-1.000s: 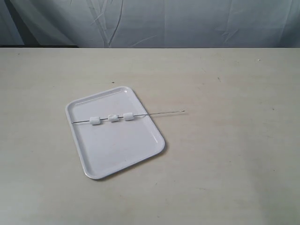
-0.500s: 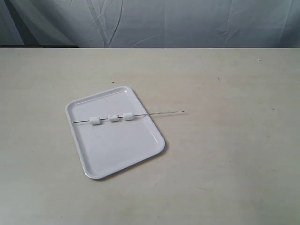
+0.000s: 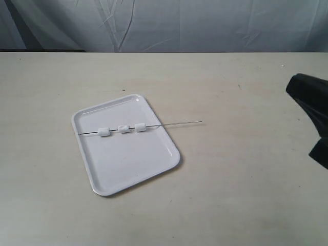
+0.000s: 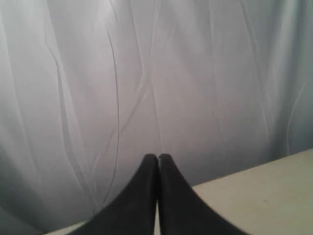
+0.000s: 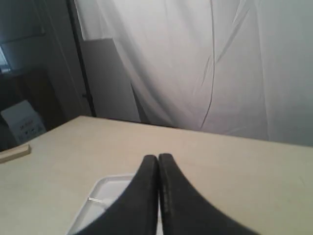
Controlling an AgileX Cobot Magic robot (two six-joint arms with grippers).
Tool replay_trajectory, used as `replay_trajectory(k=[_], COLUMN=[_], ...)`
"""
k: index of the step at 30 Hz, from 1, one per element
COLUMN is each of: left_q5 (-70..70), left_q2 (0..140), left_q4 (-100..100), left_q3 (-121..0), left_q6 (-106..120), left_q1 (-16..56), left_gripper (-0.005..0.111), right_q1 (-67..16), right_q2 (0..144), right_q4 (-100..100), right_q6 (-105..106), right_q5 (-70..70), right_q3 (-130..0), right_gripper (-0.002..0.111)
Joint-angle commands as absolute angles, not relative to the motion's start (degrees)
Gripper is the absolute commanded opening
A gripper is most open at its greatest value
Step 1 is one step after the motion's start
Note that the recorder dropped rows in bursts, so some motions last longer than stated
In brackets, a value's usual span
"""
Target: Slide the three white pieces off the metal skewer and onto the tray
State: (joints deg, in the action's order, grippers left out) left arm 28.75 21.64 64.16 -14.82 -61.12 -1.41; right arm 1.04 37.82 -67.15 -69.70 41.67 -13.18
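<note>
Nothing is done yet: the three pieces sit threaded on the skewer lying across the tray, while the left pincer and right pincer are pressed together, empty, away from it.

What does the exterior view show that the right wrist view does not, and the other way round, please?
Only the exterior view shows the three white pieces threaded on the metal skewer, which lies across the whole tray with one end reaching out over the table. Only the right wrist view shows a white panel, a cardboard box and a small wooden block. Both show the table, the pale curtain and the tray, though the wrist view catches just one corner of it.
</note>
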Motion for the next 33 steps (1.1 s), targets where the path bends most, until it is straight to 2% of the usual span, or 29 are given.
replay_trajectory(k=[1, 8, 12, 15, 17, 22, 27, 30, 33], left_q5=[29.99, 30.85, 32.39, 36.23, 39.25, 45.18, 44.65, 43.55, 43.74], left_q2=[25.41, 34.32, 42.16, 49.02, 52.59, 60.35, 64.69, 66.98, 69.56], left_q4=[68.96, 69.54, 72.93, 73.98, 75.31, 75.44, 72.96, 72.86, 72.71], left_q3=[-15.27, -15.27, -15.27, -15.27, -15.27, -15.27, -15.52, -16.09, -16.10], left_q6=[-66.06, -66.20, -76.16, -83.77, -83.88, -89.73, -89.73, -89.73, -89.73], left_q1=[-0.99, -0.99, -0.99, -0.99, -0.99, -0.99, -0.99, -0.99, -0.99], left_gripper=[0.000, 0.000, 0.000, 0.008, 0.014, 0.037, 0.038, 0.038, 0.038], right_q1=[1.21, 1.21, 0.48, -2.96, -5.80, -18.14, -25.18, -25.44, -25.44], right_q2=[42.63, 49.43, 54.13, 58.06, 59.88, 68.90, 84.70, 92.16, 95.41], right_q4=[-69.11, -71.52, -87.32, -99.95, -99.95, -99.95, -99.95, -99.95, -99.95], right_q6=[-70.16, -66.57, -74.77, -81.69, -82.92, -83.05, -87.89, -96.62, -93.74], right_q5=[43.02, 42.25, 41.26, 40.01, 38.61, 29.54, 22.33, 21.48, 21.75], right_q3=[-13.54, -15.76, -21.04, -26.79, -29.17, -37.66, -45.64, -49.02, -50.74], right_gripper=[0.000, 0.000, 0.000, 0.000, 0.000, 0.000, 0.000, 0.000, 0.000])
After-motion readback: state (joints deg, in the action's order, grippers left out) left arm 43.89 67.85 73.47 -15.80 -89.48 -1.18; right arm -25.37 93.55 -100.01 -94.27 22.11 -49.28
